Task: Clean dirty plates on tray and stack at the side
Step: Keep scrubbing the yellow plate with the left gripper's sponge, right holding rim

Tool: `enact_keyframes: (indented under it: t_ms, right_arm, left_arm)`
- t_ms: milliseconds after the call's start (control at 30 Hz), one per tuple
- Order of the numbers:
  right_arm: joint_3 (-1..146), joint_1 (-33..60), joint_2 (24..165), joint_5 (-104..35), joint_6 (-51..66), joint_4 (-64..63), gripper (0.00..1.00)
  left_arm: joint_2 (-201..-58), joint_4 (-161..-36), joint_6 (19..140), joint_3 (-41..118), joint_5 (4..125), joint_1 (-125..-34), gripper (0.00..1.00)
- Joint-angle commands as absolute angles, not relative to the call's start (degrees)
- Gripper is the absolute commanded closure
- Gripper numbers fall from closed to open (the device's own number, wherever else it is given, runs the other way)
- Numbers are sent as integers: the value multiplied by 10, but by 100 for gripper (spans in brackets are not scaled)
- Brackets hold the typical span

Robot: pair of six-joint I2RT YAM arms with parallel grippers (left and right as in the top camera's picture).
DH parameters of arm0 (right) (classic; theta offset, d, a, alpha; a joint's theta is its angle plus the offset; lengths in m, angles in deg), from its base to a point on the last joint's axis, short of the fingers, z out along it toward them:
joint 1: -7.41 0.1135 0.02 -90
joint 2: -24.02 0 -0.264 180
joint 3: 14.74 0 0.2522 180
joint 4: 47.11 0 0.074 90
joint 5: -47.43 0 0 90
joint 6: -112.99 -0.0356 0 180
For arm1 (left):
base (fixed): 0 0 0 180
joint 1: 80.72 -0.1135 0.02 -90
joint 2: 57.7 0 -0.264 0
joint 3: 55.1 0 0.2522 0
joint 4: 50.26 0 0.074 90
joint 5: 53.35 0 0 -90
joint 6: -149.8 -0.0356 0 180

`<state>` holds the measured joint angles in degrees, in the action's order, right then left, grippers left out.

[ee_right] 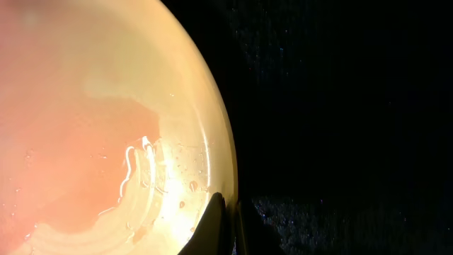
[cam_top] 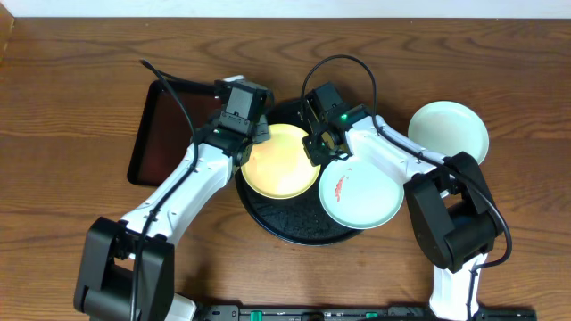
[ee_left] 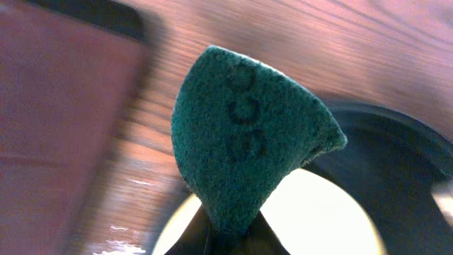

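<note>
Brown wooden table [cam_top: 71, 71] carries everything; I go from the robot's side outward. Nearest lies the round black tray [cam_top: 290, 234], glossy and wet. On its right part rests a bluish-white plate [cam_top: 361, 192] with a red smear, and its edge passes over the tray rim. A little farther, on the left-centre of the tray, is the yellow plate [cam_top: 281, 162]. The right wrist view shows a thin orange wet film on it. Being round, the plates have no long axis and point nowhere.

The right gripper [ee_right: 225, 225] is clenched on the yellow plate's far right rim. The left gripper [ee_left: 230, 239] grasps a folded teal sponge [ee_left: 248, 134] by its narrow end. The sponge's long axis runs straight out from the fingers, with the broad end pointing away. It hangs at the plate's far left rim; I cannot tell if it touches.

From the sponge, the plate's middle lies toward the robot and to the right. I judge the left arm must wipe in that direction while the right one steadies the plate.

Farthest are a dark rectangular tray [cam_top: 156, 134] on the left and a second pale plate [cam_top: 449, 132] on the right. This plate lies on the table apart from the black tray, and it looks clean.
</note>
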<state>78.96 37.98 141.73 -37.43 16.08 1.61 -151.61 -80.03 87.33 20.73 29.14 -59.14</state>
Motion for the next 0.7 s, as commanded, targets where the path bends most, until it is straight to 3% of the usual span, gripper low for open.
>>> enact_keyframes:
  t_ms: [0, 333, 667]
  right_arm:
    - [788, 376, 1423, -406, 179, 25, 99]
    - [788, 376, 1423, -406, 179, 28, 99]
    - [788, 376, 1423, -406, 180, 36, 99]
  left_arm:
    - [-1542, -793, 945, 204, 438, -589, 92]
    - [-1663, -774, 913, 204, 440, -597, 92]
    - [-1659, -820, 824, 204, 103, -634, 93]
